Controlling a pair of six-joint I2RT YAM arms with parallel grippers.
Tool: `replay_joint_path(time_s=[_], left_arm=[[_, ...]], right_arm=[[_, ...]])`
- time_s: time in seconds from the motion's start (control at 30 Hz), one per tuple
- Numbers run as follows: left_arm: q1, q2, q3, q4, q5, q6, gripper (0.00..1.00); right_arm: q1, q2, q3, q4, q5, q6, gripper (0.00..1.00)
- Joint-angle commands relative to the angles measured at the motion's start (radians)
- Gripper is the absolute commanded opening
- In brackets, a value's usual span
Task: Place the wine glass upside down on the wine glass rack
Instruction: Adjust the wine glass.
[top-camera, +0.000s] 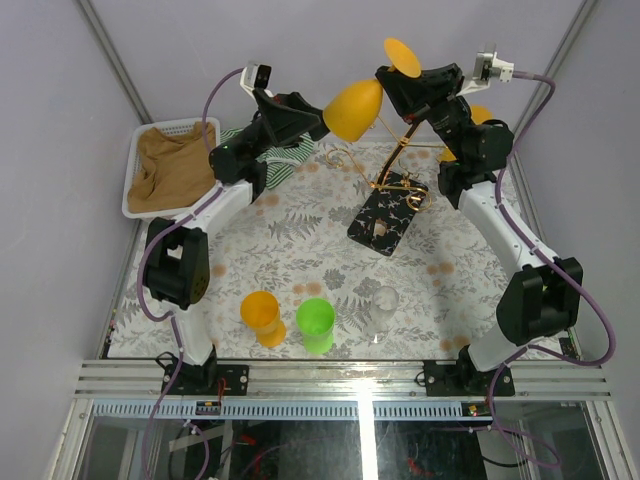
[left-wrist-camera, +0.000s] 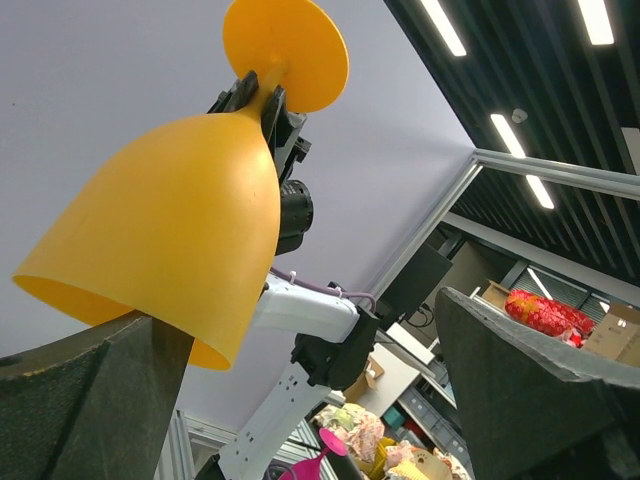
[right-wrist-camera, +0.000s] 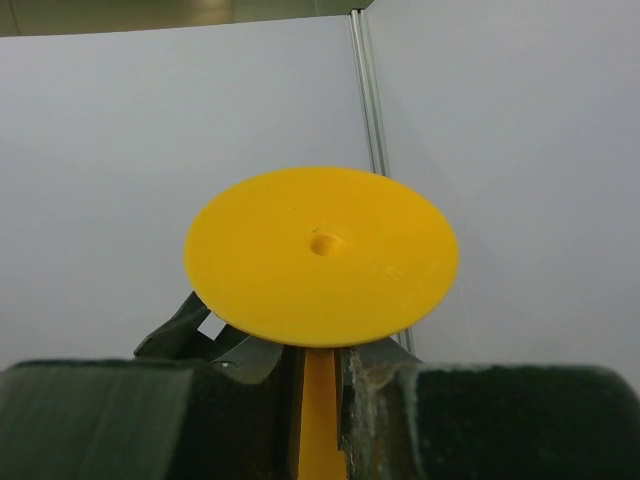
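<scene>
Two arms meet at the upper centre of the top view. The right fingers (right-wrist-camera: 100, 420) are clenched on the stem of the yellow wine glass (top-camera: 353, 108), which is inverted and tilted with its foot uppermost, just upper left of the gold wine glass rack (top-camera: 395, 205). The left fingers (left-wrist-camera: 520, 390) are released, spread wide beside the bowl.

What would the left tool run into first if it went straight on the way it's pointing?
Most likely the bowl of the yellow wine glass, which the right tool holds by the stem. The open left tool faces it, seemingly at close range, though depth is hard to judge.
</scene>
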Motion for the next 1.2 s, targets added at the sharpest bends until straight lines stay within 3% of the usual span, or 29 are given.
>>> replay_joint_path(time_s=[0.0, 0.1, 0.2, 0.27, 0.37, 0.43, 0.6, 0.7, 0.87, 0.97, 1.17], left_arm=[[-0.012, 0.002, 0.017, 0.079, -0.026, -0.006, 1.0], [-0.012, -0.018, -0.01, 0.079, -0.038, 0.025, 1.0], [-0.012, -0.014, 0.004, 0.077, -0.023, 0.033, 0.88], [-0.014, -0.004, 0.014, 0.078, -0.019, 0.025, 0.7], [-0.012, 0.011, 0.021, 0.079, -0.016, 0.011, 0.35], [-0.011, 0.012, 0.017, 0.078, -0.019, 0.008, 0.22], [-0.012, 0.011, 0.026, 0.081, -0.022, 0.006, 0.17], [-0.013, 0.01, 0.038, 0.08, -0.024, 0.006, 0.14], [-0.012, 0.011, 0.055, 0.083, -0.042, 0.002, 0.07], [-0.012, 0.014, 0.069, 0.083, -0.056, 0.0, 0.01], [-0.01, 0.053, 0.164, 0.084, -0.074, -0.003, 0.01]], right_arm=[[0.012, 0.0, 0.057, 0.074, 0.017, 0.007, 0.0], [0.013, -0.001, 0.056, 0.069, 0.016, 0.004, 0.0], [0.012, -0.003, 0.055, 0.061, 0.017, -0.003, 0.0], [0.013, -0.001, 0.056, 0.059, 0.016, -0.003, 0.0], [0.013, -0.001, 0.059, 0.056, 0.014, -0.003, 0.0], [0.014, -0.001, 0.057, 0.052, 0.014, -0.01, 0.0], [0.013, -0.001, 0.043, 0.053, 0.033, -0.011, 0.01], [0.013, 0.002, 0.034, 0.061, 0.044, -0.005, 0.1], [0.013, 0.007, 0.03, 0.068, 0.048, 0.002, 0.34], [0.013, 0.005, 0.024, 0.065, 0.043, 0.001, 0.54], [0.014, -0.014, -0.003, 0.026, 0.025, -0.019, 0.74]])
